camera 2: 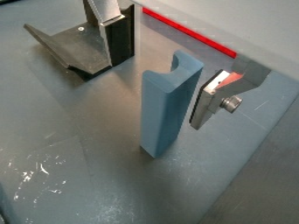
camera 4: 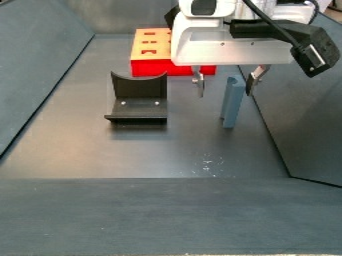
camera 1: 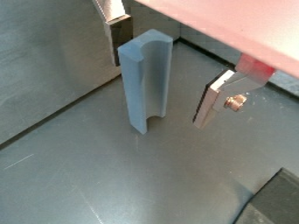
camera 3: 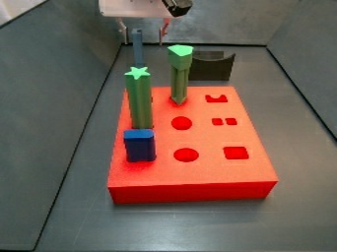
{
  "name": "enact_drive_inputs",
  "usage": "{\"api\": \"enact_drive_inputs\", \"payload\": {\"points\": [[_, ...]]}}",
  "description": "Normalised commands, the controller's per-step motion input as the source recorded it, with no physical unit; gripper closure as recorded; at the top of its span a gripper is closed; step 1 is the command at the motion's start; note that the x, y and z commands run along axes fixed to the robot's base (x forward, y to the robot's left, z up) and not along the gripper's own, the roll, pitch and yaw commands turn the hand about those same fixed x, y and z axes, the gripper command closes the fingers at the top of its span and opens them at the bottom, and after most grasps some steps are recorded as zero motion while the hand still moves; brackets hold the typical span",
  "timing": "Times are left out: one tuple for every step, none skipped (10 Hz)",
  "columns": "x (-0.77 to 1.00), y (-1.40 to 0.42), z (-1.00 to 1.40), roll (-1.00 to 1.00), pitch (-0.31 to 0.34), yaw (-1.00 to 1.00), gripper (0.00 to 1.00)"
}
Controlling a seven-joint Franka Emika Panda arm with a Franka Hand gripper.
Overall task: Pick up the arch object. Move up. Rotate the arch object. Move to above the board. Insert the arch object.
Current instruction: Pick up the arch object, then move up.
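Note:
The arch object (camera 1: 146, 83) is a tall slate-blue peg standing upright on the grey floor; it also shows in a wrist view (camera 2: 170, 109) and in both side views (camera 3: 141, 47) (camera 4: 233, 100). My gripper (camera 1: 160, 70) (camera 2: 158, 94) is lowered around it with the jaws open, one finger (camera 2: 211, 103) on each side and a gap to the peg on both. In a side view the gripper (camera 4: 227, 82) hangs over the peg. The red board (camera 3: 211, 157) (camera 4: 151, 50) lies beside it, and its edge shows in one wrist view (camera 1: 233, 26) (camera 2: 187, 33).
Two tall green pegs (camera 3: 138, 98) (camera 3: 180, 74) and a short blue block (camera 3: 140, 145) stand in the board. The dark fixture (camera 4: 136, 100) (camera 2: 82, 52) stands on the floor next to the board. Grey walls (camera 4: 40, 90) enclose the floor.

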Motion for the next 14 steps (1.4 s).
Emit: {"api": "enact_drive_inputs", "payload": {"points": [[0.0,0.0,0.0,0.0,0.0,0.0,0.0],[0.0,0.0,0.0,0.0,0.0,0.0,1.0],[0.0,0.0,0.0,0.0,0.0,0.0,1.0],[0.0,0.0,0.0,0.0,0.0,0.0,1.0],[0.0,0.0,0.0,0.0,0.0,0.0,1.0],[0.0,0.0,0.0,0.0,0.0,0.0,1.0],[0.0,0.0,0.0,0.0,0.0,0.0,1.0],[0.0,0.0,0.0,0.0,0.0,0.0,1.0],[0.0,0.0,0.0,0.0,0.0,0.0,1.0],[0.0,0.0,0.0,0.0,0.0,0.0,1.0],[0.0,0.0,0.0,0.0,0.0,0.0,1.0],[0.0,0.0,0.0,0.0,0.0,0.0,1.0],[0.0,0.0,0.83,0.0,0.0,0.0,1.0],[-0.01,-0.01,0.82,0.0,0.01,-0.01,1.0]]}}
